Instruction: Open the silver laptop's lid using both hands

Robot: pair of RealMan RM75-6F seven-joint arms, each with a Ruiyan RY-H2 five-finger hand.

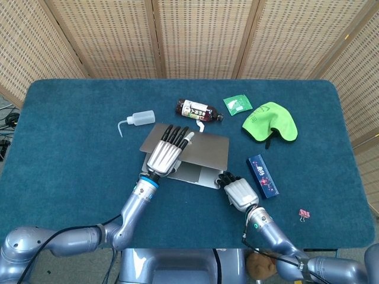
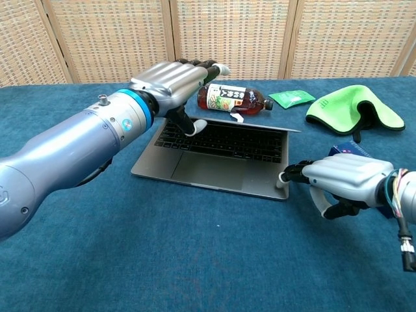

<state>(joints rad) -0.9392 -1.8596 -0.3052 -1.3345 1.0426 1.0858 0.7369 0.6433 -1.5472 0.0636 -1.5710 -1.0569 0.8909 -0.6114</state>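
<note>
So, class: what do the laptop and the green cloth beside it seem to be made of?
laptop: likely aluminium, going by its matte silver-grey deck with an even, dull sheen. green cloth: soft fabric, perhaps fleece or microfibre; it lies limp and folded, with a dark edge.

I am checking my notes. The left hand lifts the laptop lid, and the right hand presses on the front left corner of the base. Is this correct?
Not quite. The right hand touches the front right corner of the laptop base, not the left, as the chest view shows. The left hand is at the lid.

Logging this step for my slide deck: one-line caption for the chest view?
Left hand lifts the silver laptop's lid while right hand touches its front right corner.
</note>
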